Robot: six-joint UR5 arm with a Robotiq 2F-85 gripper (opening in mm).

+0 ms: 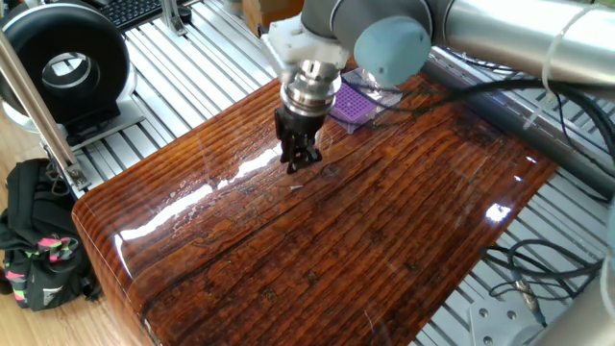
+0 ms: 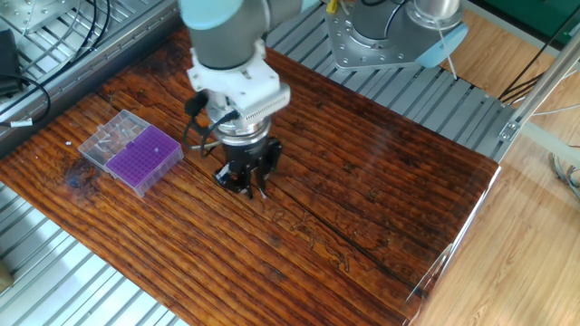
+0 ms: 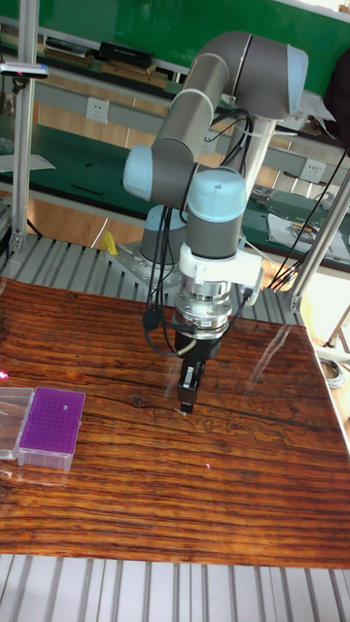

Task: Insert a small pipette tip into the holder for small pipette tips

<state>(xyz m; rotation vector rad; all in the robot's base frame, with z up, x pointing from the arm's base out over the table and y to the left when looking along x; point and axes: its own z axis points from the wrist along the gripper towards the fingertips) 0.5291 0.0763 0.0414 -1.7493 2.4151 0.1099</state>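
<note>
Purple rack in a clear plastic box, the holder for small pipette tips (image 2: 142, 158), sits near one edge of the glossy wooden surface (image 2: 362, 199), with its clear lid lying open flat beside it on the side away from the arm; in the tall fixed view the holder (image 3: 51, 425) lies at the left of the surface, and in one fixed view (image 1: 348, 104) it is partly hidden behind the arm's wrist. The grid of tiny holes faces up. The end effector (image 2: 248, 185) points straight down over the wood, near the holder but apart from it, its tips raised clear of the surface. In one fixed view the end effector (image 1: 299, 159) shows two dark fingers with a narrow gap between them, and in the tall fixed view (image 3: 187, 400) they look close together; they do not pinch a pipette tip, as a small one lies on the wood just below them. A black cable loops from the wrist beside the end effector. The surface rests on a frame of slotted aluminium rails (image 2: 82, 290).
</note>
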